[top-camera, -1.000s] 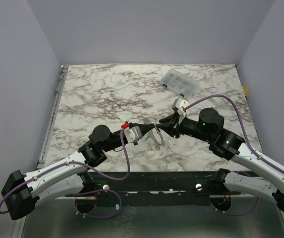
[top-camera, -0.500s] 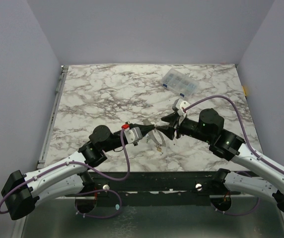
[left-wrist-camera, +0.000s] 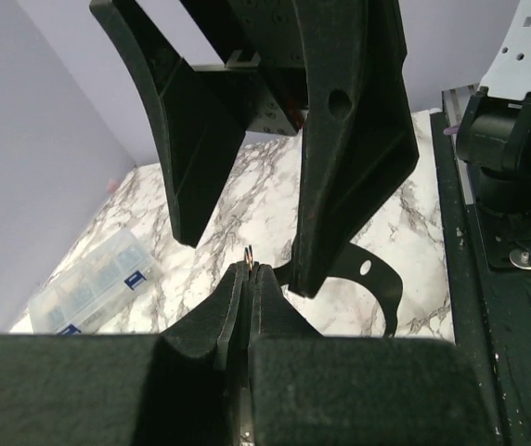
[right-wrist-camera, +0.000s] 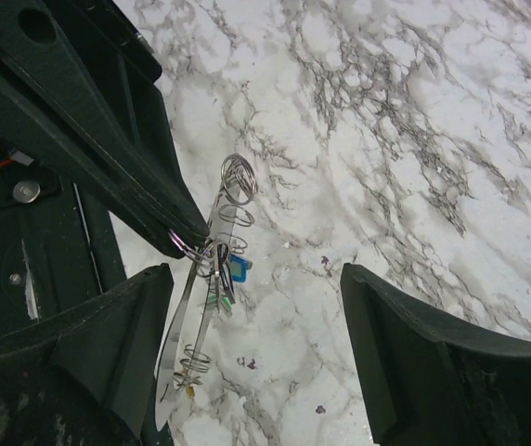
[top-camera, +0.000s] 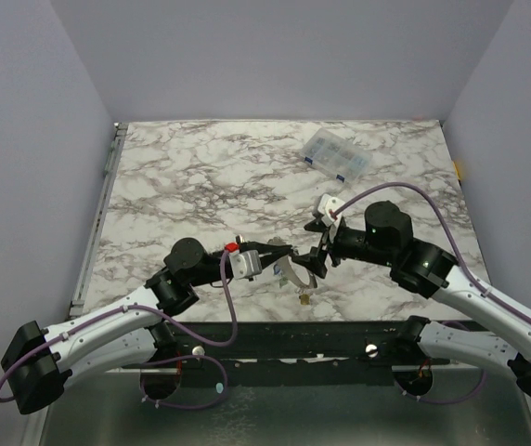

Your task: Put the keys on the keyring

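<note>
**Item 1 – L end effector** [left-wrist-camera: 250,274]: jaws pressed together, pinching a thin wire edge at the upper part of the keyring. Tips point toward the R arm, near table centre-front in the top view.

**Item 2 – R end effector** [right-wrist-camera: 256,271]: jaws spread wide, nothing gripped. It faces the L tips head-on. In the R wrist view the hanging bundle sits between its fingers [right-wrist-camera: 108,344], close to the finger on the left of that view. Contact w/ that finger: cannot tell.

**Item 3 – keyring** [right-wrist-camera: 188,325]: thin grey metal band, seen nearly edge-on and tilted, w/ small wire coils at its upper and lower ends. It hangs from the L tips above the table. Top view: pale arc [top-camera: 293,272] between the two end effectors.

**Item 4 – keys** [right-wrist-camera: 224,283]: small cluster bunched on the band just below the L tips. Blue head and green head can be made out; others too small to tell.

**Item 5 – yellow tag** [right-wrist-camera: 189,392]: at the low end of the band. Touching the table or not: cannot tell.

**Item 6 – table** [top-camera: 182,177]: grey-veined marble top.

**Item 7 – clear compartment box** [top-camera: 337,155]: lid shut, lying toward the back of the table, right of centre, well apart from both end effectors.
</note>
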You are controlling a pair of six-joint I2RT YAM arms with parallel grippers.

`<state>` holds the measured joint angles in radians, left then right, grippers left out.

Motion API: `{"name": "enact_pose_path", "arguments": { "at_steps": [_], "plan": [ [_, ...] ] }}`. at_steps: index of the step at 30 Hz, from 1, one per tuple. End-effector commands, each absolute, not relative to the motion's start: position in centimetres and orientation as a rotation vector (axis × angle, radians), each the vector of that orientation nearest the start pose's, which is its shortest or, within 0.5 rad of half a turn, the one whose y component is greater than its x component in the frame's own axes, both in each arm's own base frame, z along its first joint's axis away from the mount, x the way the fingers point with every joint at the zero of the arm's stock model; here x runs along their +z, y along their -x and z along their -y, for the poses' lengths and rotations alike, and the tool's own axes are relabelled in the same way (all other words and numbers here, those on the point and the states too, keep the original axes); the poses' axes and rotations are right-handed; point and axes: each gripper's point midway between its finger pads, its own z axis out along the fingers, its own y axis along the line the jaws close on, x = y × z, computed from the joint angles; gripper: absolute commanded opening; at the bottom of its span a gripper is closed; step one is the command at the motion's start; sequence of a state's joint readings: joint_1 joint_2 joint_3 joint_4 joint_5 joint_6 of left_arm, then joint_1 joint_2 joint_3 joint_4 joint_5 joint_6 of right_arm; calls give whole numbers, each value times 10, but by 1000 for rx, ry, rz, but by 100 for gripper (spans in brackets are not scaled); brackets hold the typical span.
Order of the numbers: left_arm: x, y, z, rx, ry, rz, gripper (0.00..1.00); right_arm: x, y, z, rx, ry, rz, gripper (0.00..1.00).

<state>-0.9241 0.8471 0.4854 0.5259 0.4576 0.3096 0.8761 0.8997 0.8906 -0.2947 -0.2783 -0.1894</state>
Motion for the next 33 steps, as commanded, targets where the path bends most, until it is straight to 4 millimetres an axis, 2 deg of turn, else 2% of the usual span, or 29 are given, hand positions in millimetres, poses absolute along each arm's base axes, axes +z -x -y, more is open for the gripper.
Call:
{"name": "enact_pose_path", "arguments": {
  "at_steps": [1, 7, 12, 17, 22, 33],
  "plan": [
    [302, -140, 304, -818, -1135, -806, 0, 287, -157, -261, 738, 1159, -1404, 83],
    [298, -137, 306, -829, -1156, -801, 0, 296, -148, -249, 706, 1144, -1261, 83],
    [298, -130, 307, -860, -1177, -783, 0, 286, -158, -246, 621, 1166, -1246, 79],
    [296, -121, 310, -902, -1214, -756, 0, 270, -162, -253, 592, 1260, -1258, 68],
    [291, -116, 313, -928, -1244, -747, 0, 271, -156, -262, 635, 1305, -1218, 57],
    [291, -119, 313, -919, -1236, -758, 0, 271, -139, -277, 780, 1362, -1212, 48]
  ]
}}
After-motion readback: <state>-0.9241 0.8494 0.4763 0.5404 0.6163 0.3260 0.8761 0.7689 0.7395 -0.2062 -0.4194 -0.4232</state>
